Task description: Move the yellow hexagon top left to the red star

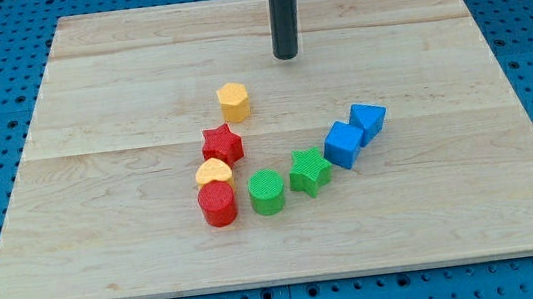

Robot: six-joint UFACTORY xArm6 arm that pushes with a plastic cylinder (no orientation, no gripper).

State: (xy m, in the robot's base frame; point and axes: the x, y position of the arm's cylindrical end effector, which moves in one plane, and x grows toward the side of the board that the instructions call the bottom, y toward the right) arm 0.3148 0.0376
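Observation:
The yellow hexagon sits near the board's middle, just above and slightly right of the red star, with a small gap between them. My tip rests on the board above and to the right of the yellow hexagon, apart from every block.
A yellow heart-like block touches the red star from below, with a red cylinder under it. A green cylinder, a green star, a blue cube and a blue triangular block curve rightward. The wooden board lies on blue pegboard.

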